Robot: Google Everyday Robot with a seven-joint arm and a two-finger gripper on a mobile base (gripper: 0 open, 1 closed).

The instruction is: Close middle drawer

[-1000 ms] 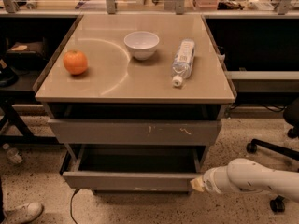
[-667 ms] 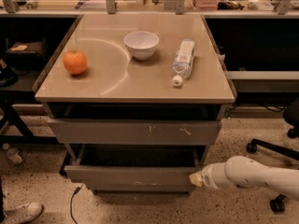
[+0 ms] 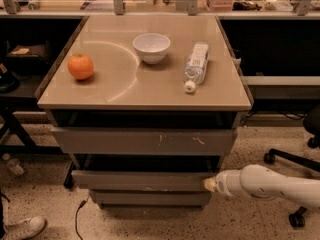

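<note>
The middle drawer (image 3: 142, 180) is a wide grey front panel below the scratched top front (image 3: 145, 141). It sticks out a little, with a dark gap above it. My gripper (image 3: 209, 184) is at the end of the white arm (image 3: 265, 184) that comes in from the right. It presses against the right end of the middle drawer's front. The narrower bottom front (image 3: 150, 198) sits just beneath.
On the tabletop (image 3: 150, 91) are an orange (image 3: 80, 66), a white bowl (image 3: 151, 47) and a lying plastic bottle (image 3: 196, 66). An office chair base (image 3: 295, 159) stands at the right. A shoe (image 3: 22, 228) and a cable (image 3: 77, 216) lie on the floor at the left.
The middle drawer has slid inward toward the cabinet, and its open interior has shrunk to a narrow gap. The arm has moved inward with it, staying against its right end.
</note>
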